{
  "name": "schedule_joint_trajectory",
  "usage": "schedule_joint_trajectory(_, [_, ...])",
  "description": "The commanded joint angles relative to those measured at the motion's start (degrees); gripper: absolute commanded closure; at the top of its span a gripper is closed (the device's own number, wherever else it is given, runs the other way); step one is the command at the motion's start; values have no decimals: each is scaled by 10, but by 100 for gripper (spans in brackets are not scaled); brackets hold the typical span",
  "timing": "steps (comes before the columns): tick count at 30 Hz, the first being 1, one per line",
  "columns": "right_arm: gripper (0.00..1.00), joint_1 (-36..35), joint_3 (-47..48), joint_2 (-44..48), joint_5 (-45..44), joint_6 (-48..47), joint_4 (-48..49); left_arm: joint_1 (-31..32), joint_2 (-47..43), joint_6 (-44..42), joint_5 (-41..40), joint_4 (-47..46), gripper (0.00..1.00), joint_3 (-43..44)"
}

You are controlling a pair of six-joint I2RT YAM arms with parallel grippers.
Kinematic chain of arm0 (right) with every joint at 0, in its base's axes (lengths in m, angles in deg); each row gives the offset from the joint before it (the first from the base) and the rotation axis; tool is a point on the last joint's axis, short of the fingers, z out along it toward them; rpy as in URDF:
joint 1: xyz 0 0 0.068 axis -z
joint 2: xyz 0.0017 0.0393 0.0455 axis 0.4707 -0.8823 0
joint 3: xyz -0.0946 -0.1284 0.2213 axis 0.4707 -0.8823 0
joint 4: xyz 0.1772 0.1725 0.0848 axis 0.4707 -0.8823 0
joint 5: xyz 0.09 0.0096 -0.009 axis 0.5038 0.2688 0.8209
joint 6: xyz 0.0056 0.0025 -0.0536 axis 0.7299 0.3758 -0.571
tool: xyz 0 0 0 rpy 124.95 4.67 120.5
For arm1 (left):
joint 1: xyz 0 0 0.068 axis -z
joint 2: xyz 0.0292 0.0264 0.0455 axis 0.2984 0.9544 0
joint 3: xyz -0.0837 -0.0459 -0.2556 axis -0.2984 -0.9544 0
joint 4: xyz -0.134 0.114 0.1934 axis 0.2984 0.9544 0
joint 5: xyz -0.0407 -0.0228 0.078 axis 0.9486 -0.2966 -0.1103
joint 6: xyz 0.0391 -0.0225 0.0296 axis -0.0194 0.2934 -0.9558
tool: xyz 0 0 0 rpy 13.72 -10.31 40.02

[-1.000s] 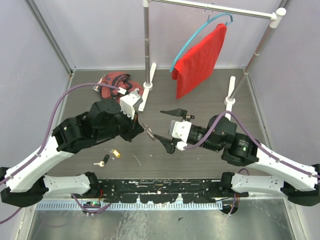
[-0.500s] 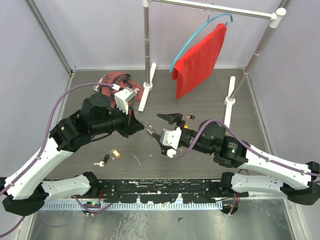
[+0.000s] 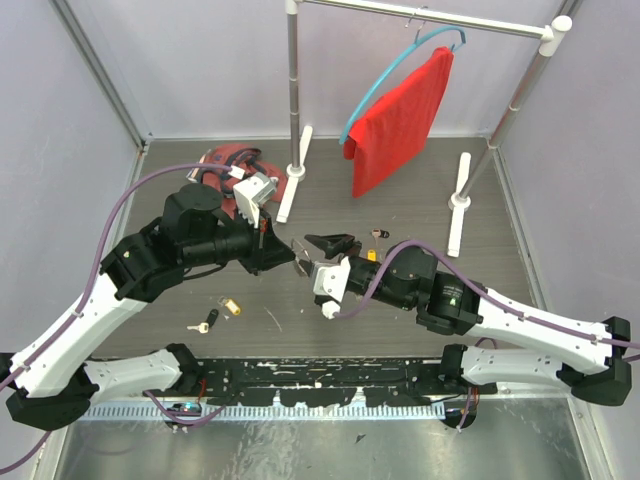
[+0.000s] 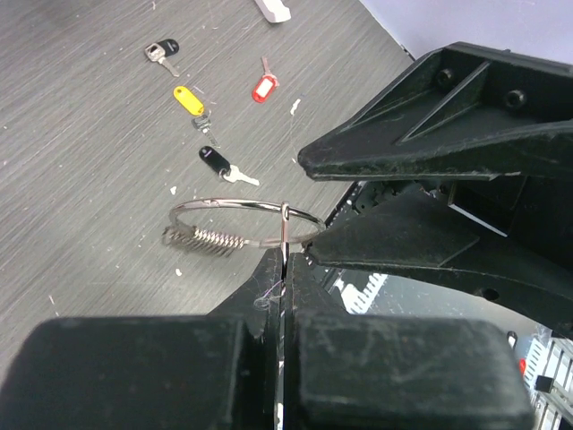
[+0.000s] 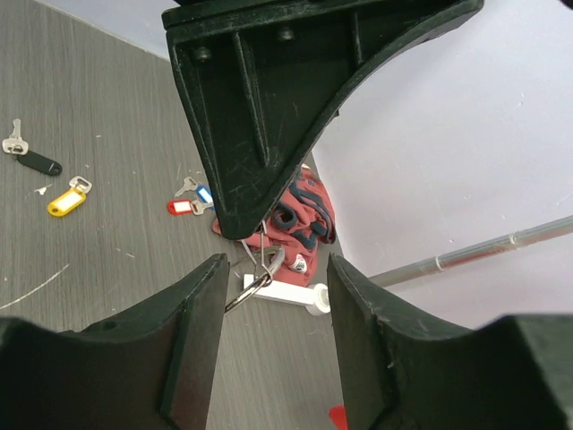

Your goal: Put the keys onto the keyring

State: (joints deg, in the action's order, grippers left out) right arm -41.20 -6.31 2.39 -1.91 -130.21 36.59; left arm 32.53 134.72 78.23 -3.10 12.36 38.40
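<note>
My left gripper (image 3: 289, 252) (image 4: 285, 258) is shut on the keyring (image 3: 300, 262) (image 4: 235, 219), a thin wire ring held upright above the table. My right gripper (image 3: 320, 268) (image 5: 273, 269) is open, one finger on each side of the keyring (image 5: 258, 285), neither pressing on it. In the top view, two keys lie at the near left, one with a yellow tag (image 3: 231, 306) and one with a black tag (image 3: 207, 322). Two more keys (image 3: 374, 236) lie behind the right arm. The left wrist view shows black (image 4: 163, 48), yellow (image 4: 188, 98), red (image 4: 262, 88) and black (image 4: 215, 159) tagged keys.
A crumpled red and dark cloth (image 3: 232, 165) lies at the back left, with red (image 5: 182, 207) and blue (image 5: 204, 194) tagged keys next to it. A clothes rack (image 3: 292, 90) with white feet carries a red cloth (image 3: 400, 120) on a blue hanger.
My right gripper has slid left until its fingers bracket the keyring, and its jaws have narrowed. The left arm has shifted slightly, still holding the ring.
</note>
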Motion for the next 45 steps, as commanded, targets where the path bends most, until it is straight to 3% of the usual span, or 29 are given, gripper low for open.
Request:
schedule_joint_trajectory(1, [48, -4, 20, -5, -12, -16, 31, -3, -4, 6, 21, -26, 100, 25])
schedule_joint_trajectory(27, [71, -31, 29, -6, -44, -43, 20, -3, 15, 37, 49, -36, 100, 38])
schedule_joint_trajectory(36, [65, -31, 29, 2, -55, -52, 12, -3, 15, 33, 45, -27, 100, 45])
schedule_joint_trajectory(45, [69, -32, 30, 8, -60, -52, 5, -3, 18, 33, 50, -25, 100, 46])
